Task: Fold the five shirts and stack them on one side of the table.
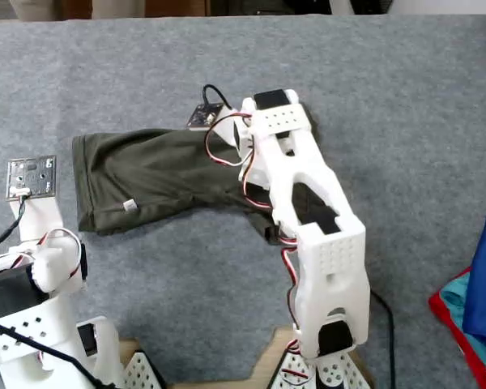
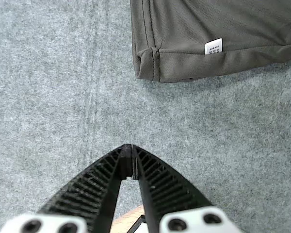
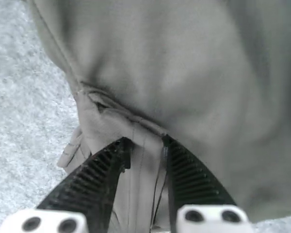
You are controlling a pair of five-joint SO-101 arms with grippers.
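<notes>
1. Closing on a fold of the shirt (image 3: 184,73), the right gripper (image 3: 145,143) had fabric between its fingers.
2. The left gripper (image 2: 131,154) was clenched on nothing, fingertips meeting, over bare table (image 2: 48,87) near the shirt's hem corner.
3. The shirt lay bunched mid-table, white tag (image 2: 213,46) showing.
4. Blue and red cloths (image 1: 478,300) sat at the table's edge on the right arm's side, heaped together.

i read it as robotics lab bench, not home. grey felt cover (image 1: 421,121) over table, white plastic right arm (image 1: 324,243) and left arm (image 1: 32,324) with bare wires (image 1: 223,156), exposed circuit board (image 1: 31,177) on left arm, wooden base board (image 1: 269,361) at near edge, coloured cloth heap (image 1: 474,300) at side.
</notes>
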